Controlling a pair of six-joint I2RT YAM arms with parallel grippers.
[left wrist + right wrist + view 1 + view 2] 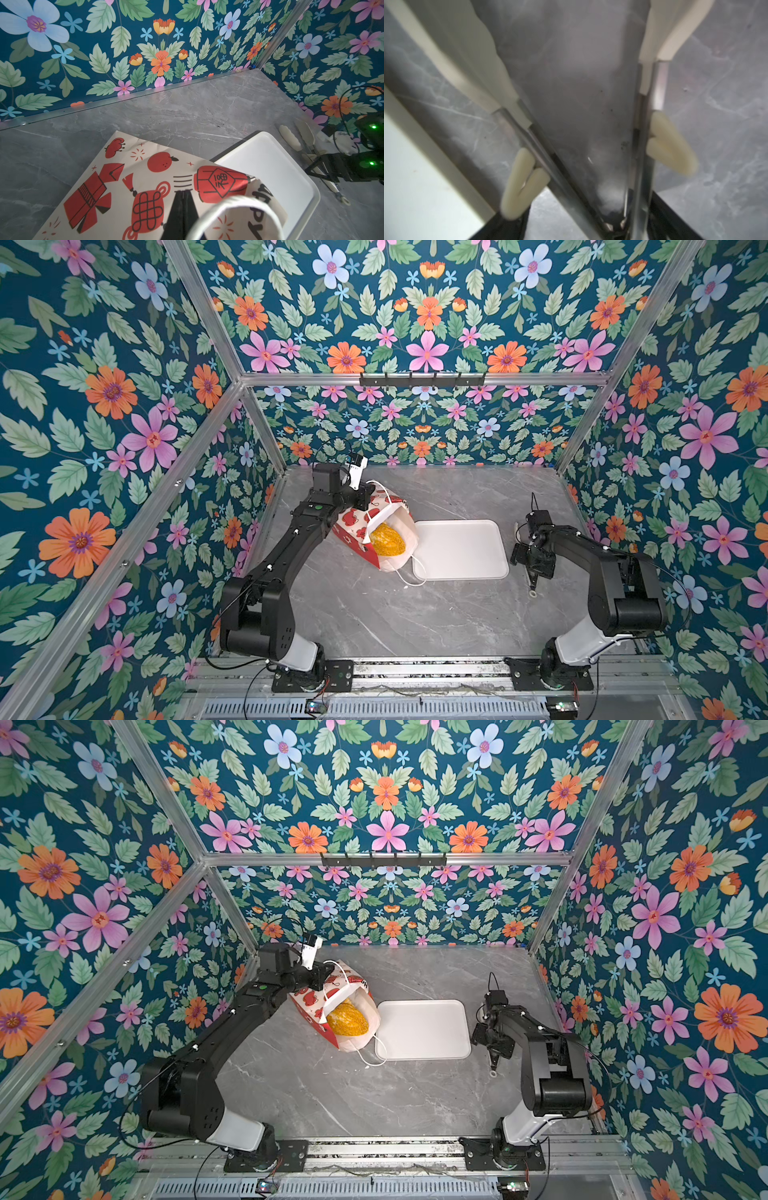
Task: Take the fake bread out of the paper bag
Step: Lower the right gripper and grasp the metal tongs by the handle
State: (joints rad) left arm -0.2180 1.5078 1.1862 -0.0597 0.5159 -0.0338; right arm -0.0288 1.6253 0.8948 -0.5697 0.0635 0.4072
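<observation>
Left hand (182, 194) is pressed together on the paper bag (353, 522), pinching its printed wall, so the mouth gapes toward the white tray (461, 549) just beside it; good, that is my anchor. Right hand (534, 568) sits well apart on the far side of the tray, closing on the tongs (544, 164); their arms are spread, nothing between the cream tips. In the mouth I see one golden piece of the fake bread (387, 540) lying against the white lining; any other pieces are hidden from me. As I judge it, the next job is the reach; cross above the tray, come in low along the bag's length, tips wide enough to straddle the loaf. Mind the cord handle (409, 577) looped on the desk (374, 614) by the tray's corner; it could snag a tip. Squeeze across the loaf's narrow width, gently, since it looks bumpy and may slip; hold the bag firm; draw straight out toward the tray.
</observation>
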